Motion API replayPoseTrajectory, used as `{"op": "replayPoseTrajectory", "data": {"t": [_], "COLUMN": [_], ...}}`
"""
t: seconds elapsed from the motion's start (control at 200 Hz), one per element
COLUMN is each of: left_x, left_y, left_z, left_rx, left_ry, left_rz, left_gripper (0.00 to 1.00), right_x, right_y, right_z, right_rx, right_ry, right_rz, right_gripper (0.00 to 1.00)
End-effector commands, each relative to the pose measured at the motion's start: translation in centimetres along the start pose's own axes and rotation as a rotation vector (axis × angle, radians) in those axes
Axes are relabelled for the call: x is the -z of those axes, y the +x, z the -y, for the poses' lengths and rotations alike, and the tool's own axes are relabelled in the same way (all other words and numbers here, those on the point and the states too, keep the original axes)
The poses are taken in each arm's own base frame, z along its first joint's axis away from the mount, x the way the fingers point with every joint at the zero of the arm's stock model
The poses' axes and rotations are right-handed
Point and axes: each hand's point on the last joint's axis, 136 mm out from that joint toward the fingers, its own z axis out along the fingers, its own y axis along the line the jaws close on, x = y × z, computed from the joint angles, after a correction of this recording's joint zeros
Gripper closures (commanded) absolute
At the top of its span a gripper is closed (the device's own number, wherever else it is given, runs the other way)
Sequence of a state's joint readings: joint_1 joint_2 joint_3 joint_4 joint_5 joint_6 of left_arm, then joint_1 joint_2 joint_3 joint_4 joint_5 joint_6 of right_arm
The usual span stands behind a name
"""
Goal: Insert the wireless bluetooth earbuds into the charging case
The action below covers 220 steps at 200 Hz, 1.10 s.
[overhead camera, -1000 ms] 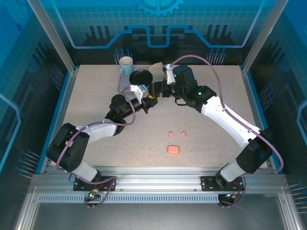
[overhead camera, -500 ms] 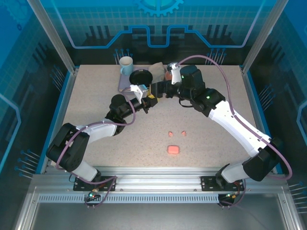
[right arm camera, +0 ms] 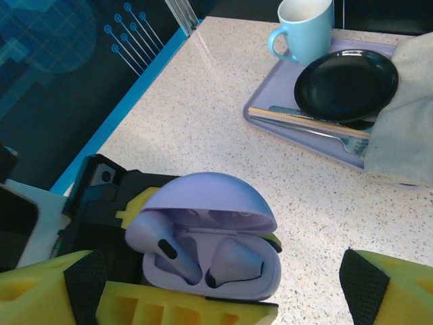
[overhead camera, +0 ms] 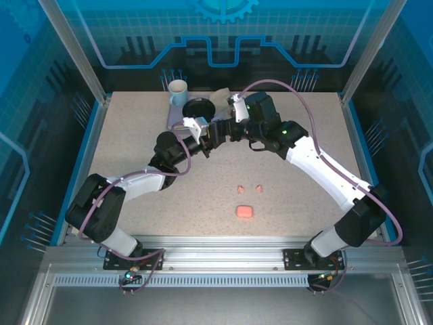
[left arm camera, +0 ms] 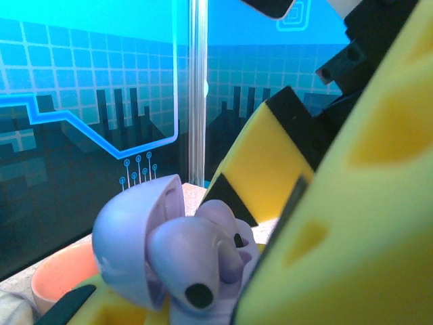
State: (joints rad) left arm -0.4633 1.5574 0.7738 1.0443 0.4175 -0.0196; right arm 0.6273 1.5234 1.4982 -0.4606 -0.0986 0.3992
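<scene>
In the right wrist view the lavender charging case (right arm camera: 257,288) has its lid up, and my left gripper (overhead camera: 204,139) is shut on it, above the table. One lavender earbud (right arm camera: 238,261) lies down in its well. The other lavender earbud (right arm camera: 159,244) stands tilted, its head sticking out above the case. My right gripper (right arm camera: 216,281) is open, its fingers on either side of the case and apart from it. From the left wrist, the case (left arm camera: 125,233) and the raised earbud (left arm camera: 186,261) fill the foreground. Two pink earbuds (overhead camera: 241,187) (overhead camera: 258,187) and a pink case (overhead camera: 243,212) lie on the table near the front.
A lavender tray (right arm camera: 270,125) at the back holds a black plate (right arm camera: 345,84), a light blue mug (right arm camera: 304,27), cutlery (right arm camera: 318,125) and a grey cloth (right arm camera: 406,115). In the left wrist view a pink bowl (left arm camera: 57,277) sits at lower left. Glass walls and posts enclose the table.
The right wrist swung right and back, ending slightly left and closer to the left gripper. The right jaws spread a little wider. The left arm kept still, holding the case.
</scene>
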Motion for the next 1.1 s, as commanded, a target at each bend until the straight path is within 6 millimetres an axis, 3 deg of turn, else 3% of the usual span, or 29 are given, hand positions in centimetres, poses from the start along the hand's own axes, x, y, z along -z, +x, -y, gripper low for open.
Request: {"op": "replayPoseTrajectory", "data": {"t": [0.0,0.465,0.725,1.096], "left_x": [-0.5,-0.3,-0.4,-0.4], "left_y": [-1.6,-1.5,-1.4,-1.2], "left_z": [0.8,0.9,0.9,1.0], "left_rx": [-0.047,-0.042,-0.039,-0.039], "left_ry": [0.041,0.044,0.045,0.05], "left_rz": [0.047,0.049,0.048,0.045], "left_gripper": [1.0,1.0,1.0,1.0], "right_x": [0.3,1.3,1.5,5.3], "right_y": [-0.6,-2.1,-1.9,-4.7], "right_z": [-0.1,2.4,2.4,2.0], "right_rx": [0.012,-0.107,-0.132,-0.177], "right_ry": [-0.005,0.004,-0.028,-0.087], "right_rz": [0.002,0.068,0.071,0.197], "right_gripper": [0.07,0.08,0.08,0.08]}}
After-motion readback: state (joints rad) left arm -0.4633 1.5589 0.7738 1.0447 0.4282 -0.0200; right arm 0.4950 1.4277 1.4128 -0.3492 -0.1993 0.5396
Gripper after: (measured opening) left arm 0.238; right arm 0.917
